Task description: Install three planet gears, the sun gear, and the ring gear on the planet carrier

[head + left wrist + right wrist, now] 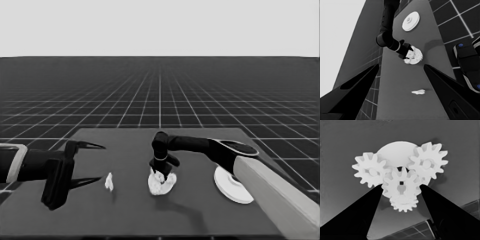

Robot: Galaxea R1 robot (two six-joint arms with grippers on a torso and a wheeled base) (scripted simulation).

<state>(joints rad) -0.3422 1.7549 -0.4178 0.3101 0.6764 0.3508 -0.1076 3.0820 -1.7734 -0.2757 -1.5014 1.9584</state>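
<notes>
The smaller round part (169,184) lies at the table's middle with toothed gears on it. In the right wrist view its flat face (395,151) carries one gear on the left (370,171), one on the right (427,162) and one lower down (403,205). A fourth gear (401,182) sits at the centre, over the hole. My right gripper (161,172) points down on it, its fingers (373,205) pressed against that centre gear's two sides. The larger round part (231,187) lies at the right, partly behind my right arm. My left gripper (92,164) waits open over the table's left end.
A thin white piece (109,182) stands between the left gripper and the gear stack, also visible in the left wrist view (418,92). Dark machinery with blue lights (467,62) sits past the table's edge. My right forearm (280,195) crosses the lower right corner.
</notes>
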